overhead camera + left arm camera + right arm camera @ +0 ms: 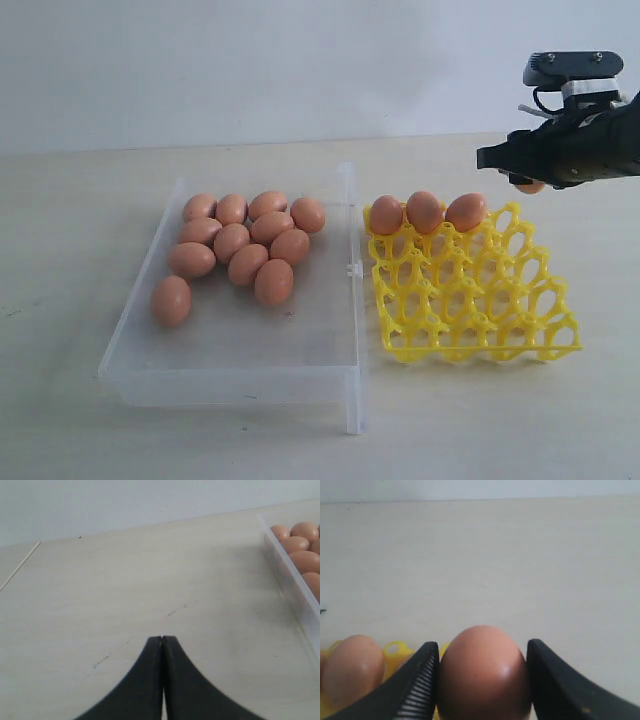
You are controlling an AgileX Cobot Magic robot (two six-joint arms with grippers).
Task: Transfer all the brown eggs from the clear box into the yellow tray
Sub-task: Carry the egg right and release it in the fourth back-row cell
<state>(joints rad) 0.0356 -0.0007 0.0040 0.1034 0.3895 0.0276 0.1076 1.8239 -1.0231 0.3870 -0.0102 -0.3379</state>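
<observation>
Above tray point(465, 335), right end effector point(483, 644) clamping egg point(482, 680) at sides; shell seeming fragile, smooth; left end effector point(162, 640) resting shut.

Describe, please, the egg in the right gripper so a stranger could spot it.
Find the yellow tray. Above its far right corner hangs the right gripper, clamped on one brown egg. Every other egg rests in the tray or clear box.
</observation>
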